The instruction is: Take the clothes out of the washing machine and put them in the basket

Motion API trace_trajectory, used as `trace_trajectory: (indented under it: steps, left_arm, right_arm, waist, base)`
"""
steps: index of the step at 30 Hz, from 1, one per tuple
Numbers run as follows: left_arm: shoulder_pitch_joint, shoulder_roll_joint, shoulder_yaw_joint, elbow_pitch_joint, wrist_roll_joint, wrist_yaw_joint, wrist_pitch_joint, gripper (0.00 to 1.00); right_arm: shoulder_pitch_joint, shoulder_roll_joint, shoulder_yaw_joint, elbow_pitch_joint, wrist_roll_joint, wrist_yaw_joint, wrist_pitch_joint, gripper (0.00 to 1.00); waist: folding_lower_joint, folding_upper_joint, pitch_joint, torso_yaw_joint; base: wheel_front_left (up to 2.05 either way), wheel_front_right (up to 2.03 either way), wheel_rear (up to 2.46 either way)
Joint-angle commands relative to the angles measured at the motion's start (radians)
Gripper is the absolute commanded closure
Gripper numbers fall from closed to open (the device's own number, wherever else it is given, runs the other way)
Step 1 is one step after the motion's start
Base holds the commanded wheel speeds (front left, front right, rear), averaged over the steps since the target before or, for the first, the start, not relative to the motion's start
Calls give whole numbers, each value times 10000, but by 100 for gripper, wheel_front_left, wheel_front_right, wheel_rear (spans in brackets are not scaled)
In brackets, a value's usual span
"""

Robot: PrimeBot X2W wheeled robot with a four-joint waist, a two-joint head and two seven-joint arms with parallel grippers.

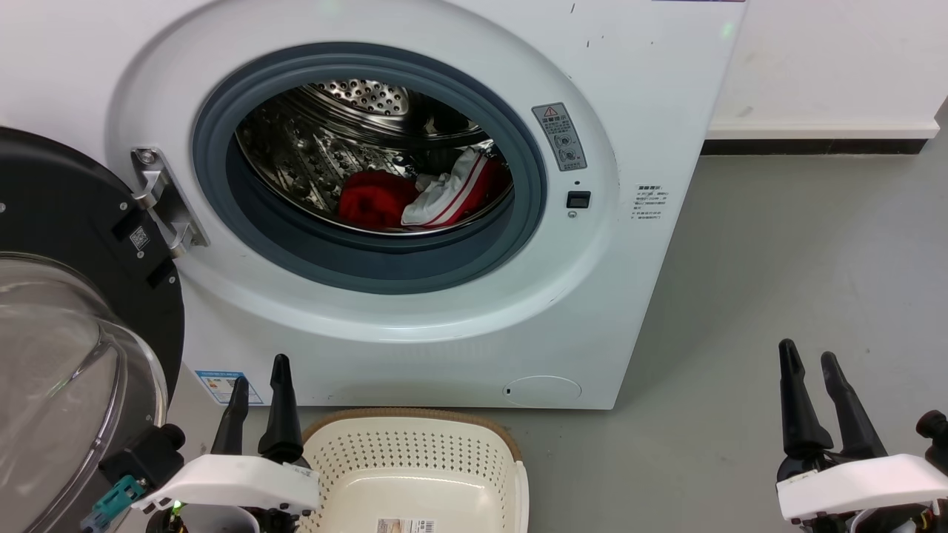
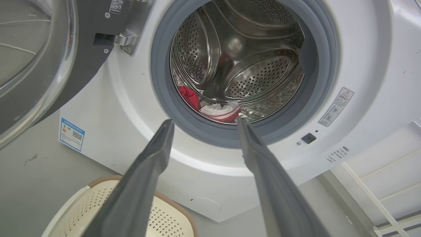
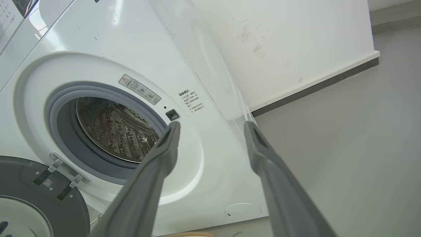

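The white washing machine [image 1: 415,318] stands with its door swung open to the left. Inside its steel drum lie the clothes: a bright red garment [image 1: 374,198] and a white piece with red stripes [image 1: 453,194], also seen in the left wrist view as clothes [image 2: 219,110]. The cream basket [image 1: 415,451] sits on the floor in front of the machine, holding no clothes. My left gripper [image 1: 259,381] is open beside the basket's left rim. My right gripper [image 1: 809,363] is open over the floor at the lower right. Both are well short of the drum.
The black-framed glass door [image 1: 67,296] hangs open at the far left, close to my left arm. Grey floor [image 1: 800,259] stretches to the right of the machine, bounded by a white wall with a dark skirting strip [image 1: 815,146].
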Motion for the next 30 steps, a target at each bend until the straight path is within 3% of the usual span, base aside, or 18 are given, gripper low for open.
trace_trajectory:
  steps: [1, 30]
  left_arm:
    - [-4, 22, -43, -188, 417, 62, -123, 0]
    - [329, 28, -212, -357, 3236, 173, -857, 0]
  right_arm:
    - [24, -8, 18, -229, -441, 0, -117, 0]
    - [494, -4, 32, -799, -3492, 0, -839, 0]
  waist:
    - [-1, -1, 5, -2]
    - [-1, -1, -1, 9]
  base:
    - [0, 0, 0]
    - [0, 0, 0]
